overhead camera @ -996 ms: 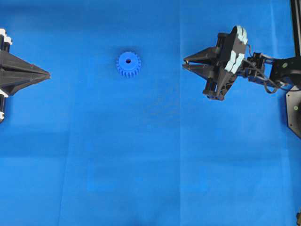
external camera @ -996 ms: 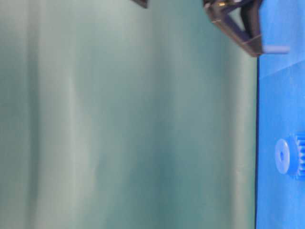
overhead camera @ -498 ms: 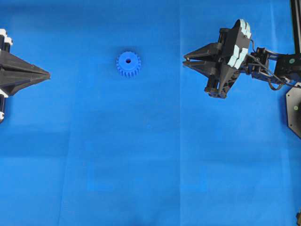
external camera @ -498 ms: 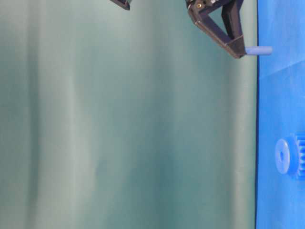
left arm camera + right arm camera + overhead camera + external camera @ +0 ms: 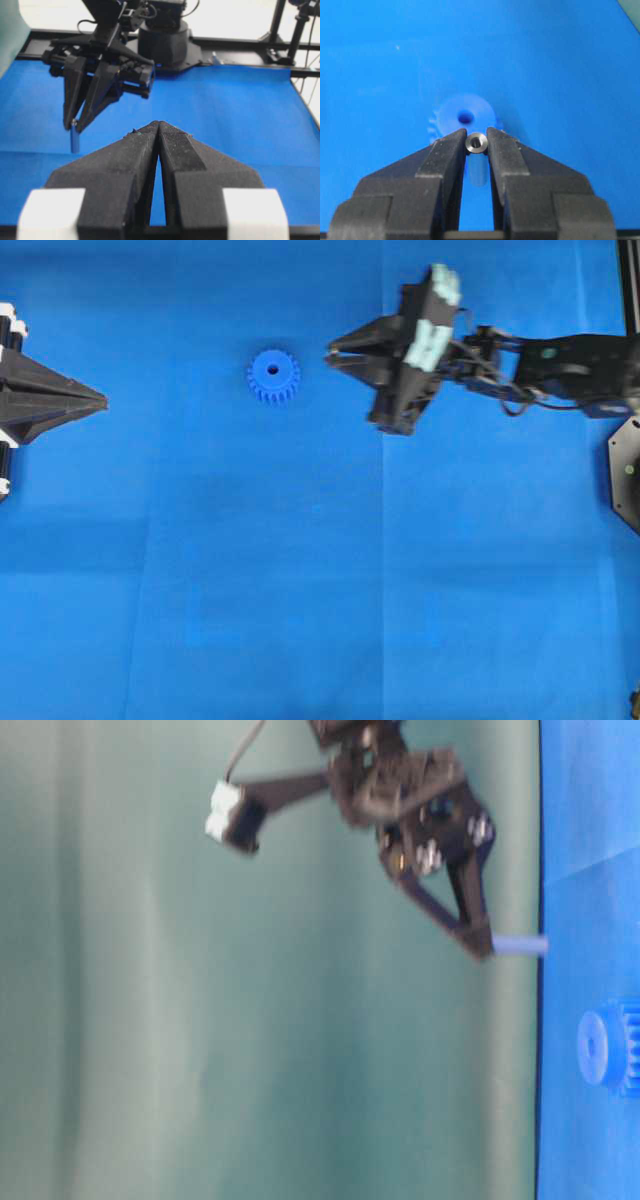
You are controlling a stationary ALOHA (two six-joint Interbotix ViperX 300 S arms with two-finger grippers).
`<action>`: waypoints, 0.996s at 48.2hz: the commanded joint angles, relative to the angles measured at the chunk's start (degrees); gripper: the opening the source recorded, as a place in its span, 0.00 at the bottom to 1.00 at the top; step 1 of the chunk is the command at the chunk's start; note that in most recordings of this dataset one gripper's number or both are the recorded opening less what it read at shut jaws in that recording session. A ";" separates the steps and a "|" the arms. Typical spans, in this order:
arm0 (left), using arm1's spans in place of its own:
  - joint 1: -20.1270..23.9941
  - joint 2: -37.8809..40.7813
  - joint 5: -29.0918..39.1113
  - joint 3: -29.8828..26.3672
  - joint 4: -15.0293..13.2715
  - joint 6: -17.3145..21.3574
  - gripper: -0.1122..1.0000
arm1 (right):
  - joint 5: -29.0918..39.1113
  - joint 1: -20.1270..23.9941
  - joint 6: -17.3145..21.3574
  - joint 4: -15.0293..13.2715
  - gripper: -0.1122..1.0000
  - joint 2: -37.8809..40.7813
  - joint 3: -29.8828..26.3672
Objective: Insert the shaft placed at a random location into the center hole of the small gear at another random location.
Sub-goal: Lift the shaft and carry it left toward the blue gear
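Observation:
The small gear (image 5: 273, 376), bright blue with a raised hub, lies flat on the cloth left of centre, its dark center hole (image 5: 273, 369) facing up. My right gripper (image 5: 332, 353) hovers just right of it, shut on the shaft (image 5: 476, 142). The shaft's silvery end shows end-on between the fingertips, and its body hangs down towards the cloth (image 5: 520, 945). In the right wrist view the gear (image 5: 465, 112) sits just beyond the fingertips, apart from the shaft. My left gripper (image 5: 100, 400) rests at the left edge, shut and empty; its tips (image 5: 159, 123) meet.
Blue cloth (image 5: 320, 590) covers the whole table, with faint fold lines. The right arm's base plate (image 5: 628, 465) sits at the right edge. A green backdrop (image 5: 250, 1020) stands behind the table.
My right gripper has carried the shaft leftward, from the right side to just beside the gear. The left gripper and the gear have not moved.

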 commanded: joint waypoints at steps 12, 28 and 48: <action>0.09 0.26 -0.26 -0.62 0.00 0.00 0.10 | 3.69 0.70 -1.32 -0.26 0.12 5.45 -12.30; 0.09 0.26 -0.26 -0.62 0.00 -0.09 0.10 | 3.69 0.70 -1.49 -0.26 0.12 6.50 -13.71; 0.09 0.26 -0.35 -0.62 0.00 -0.09 0.10 | 2.20 0.35 -1.49 -0.18 0.12 9.93 -13.54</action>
